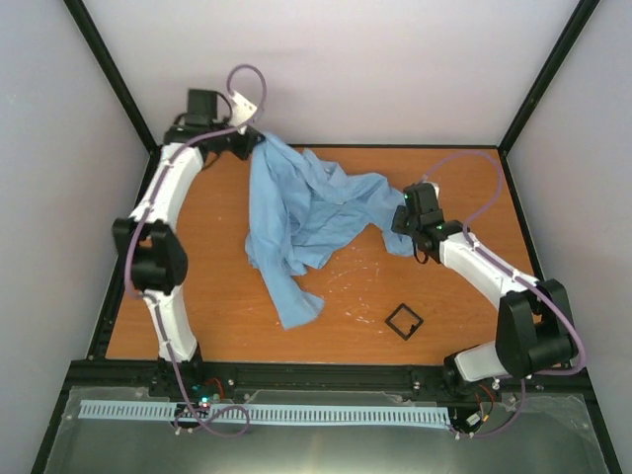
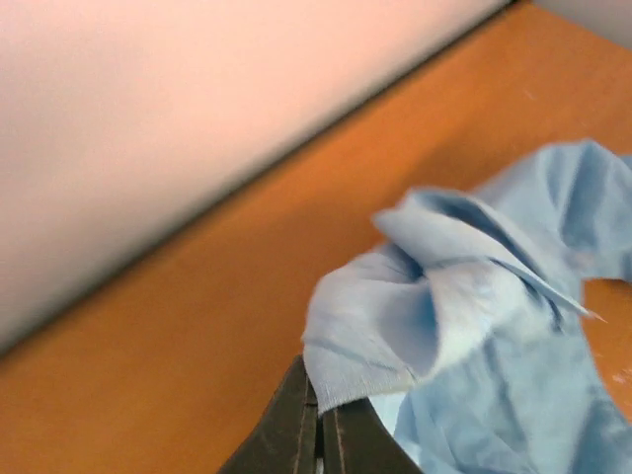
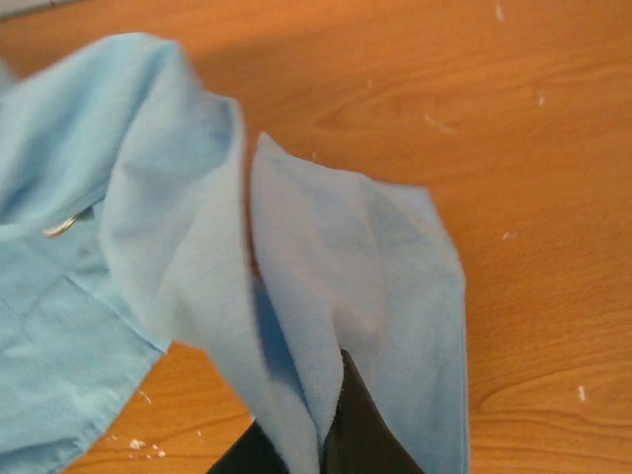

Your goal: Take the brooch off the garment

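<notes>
Left claw (image 2: 321, 420) is pinching a hemmed edge of the light blue garment (image 1: 306, 212), its jaws pressing together on the cloth, which is billowing up and rightward from it. Right claw (image 3: 331, 434) is clamping another fold of that garment, with the fabric draping over it. Up and left of the Right claw, a small pale sliver, seemingly the brooch (image 3: 61, 225), is sitting edge-on against the fabric. Between both claws the garment is hanging over the orange table (image 1: 217, 306). Behind the Right claw, toward its arm's base, a black square frame (image 1: 403, 321) is lying apart from the cloth.
</notes>
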`<state>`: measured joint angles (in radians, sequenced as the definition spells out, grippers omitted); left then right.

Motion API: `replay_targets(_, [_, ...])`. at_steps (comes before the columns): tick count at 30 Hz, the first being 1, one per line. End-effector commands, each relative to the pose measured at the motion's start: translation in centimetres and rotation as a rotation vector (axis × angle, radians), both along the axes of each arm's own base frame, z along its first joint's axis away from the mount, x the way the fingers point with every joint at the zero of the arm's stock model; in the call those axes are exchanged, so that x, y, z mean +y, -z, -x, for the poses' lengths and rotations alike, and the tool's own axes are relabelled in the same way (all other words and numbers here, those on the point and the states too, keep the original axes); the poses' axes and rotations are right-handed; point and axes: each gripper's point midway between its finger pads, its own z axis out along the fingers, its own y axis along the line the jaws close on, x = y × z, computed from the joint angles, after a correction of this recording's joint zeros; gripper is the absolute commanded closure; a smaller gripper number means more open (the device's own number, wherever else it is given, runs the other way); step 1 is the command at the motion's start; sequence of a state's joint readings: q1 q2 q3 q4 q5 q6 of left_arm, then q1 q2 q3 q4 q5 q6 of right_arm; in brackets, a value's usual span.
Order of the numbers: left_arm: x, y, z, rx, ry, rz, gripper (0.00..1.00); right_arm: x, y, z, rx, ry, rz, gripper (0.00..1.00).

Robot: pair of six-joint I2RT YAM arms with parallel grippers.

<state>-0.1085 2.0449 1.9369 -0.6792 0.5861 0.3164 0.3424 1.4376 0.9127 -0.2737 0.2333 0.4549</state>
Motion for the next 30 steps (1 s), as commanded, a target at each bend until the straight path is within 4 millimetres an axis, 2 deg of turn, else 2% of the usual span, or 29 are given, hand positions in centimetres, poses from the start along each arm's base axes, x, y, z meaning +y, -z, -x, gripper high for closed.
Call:
replay_targets(1, [3.4,-12.3,1.4,-0.376,-0.052,-0.228,0.99,-1.1,-4.9,-0.8,-0.1,0.041,0.012,0.97])
replay_targets(9, [7.3,-25.4,5.1,-0.735,-0.22,-0.392,0.99,-2.5,-12.8,0.3,-0.253,0.081,-0.004,0.97])
replay_targets(13, [8.6,-30.8,8.0,-0.855,-0.284,-0.429,0.99,-2.7,-17.3,1.9,-0.352,0.064,-0.045,0.97])
replay_targets(15, [9.0,-32.6,9.7,-0.892,-0.304,-0.433,0.99,-2.5,-19.5,3.0,-0.403,0.031,-0.075,0.97])
replay_targets(19, [9.4,-34.9,13.5,-0.944,-0.333,-0.404,0.99,-1.6,-23.9,5.8,-0.52,-0.071,-0.149,0.98])
replay_targets(24, [9.0,-37.5,19.1,-1.016,-0.301,-0.347,0.99,-0.9,-29.7,10.4,-0.681,-0.188,-0.242,0.97])
replay_targets(30, [10.0,-43.1,26.1,-1.138,-0.37,-0.269,0.99,0.4,-34.5,15.7,-0.832,-0.362,-0.329,0.97])
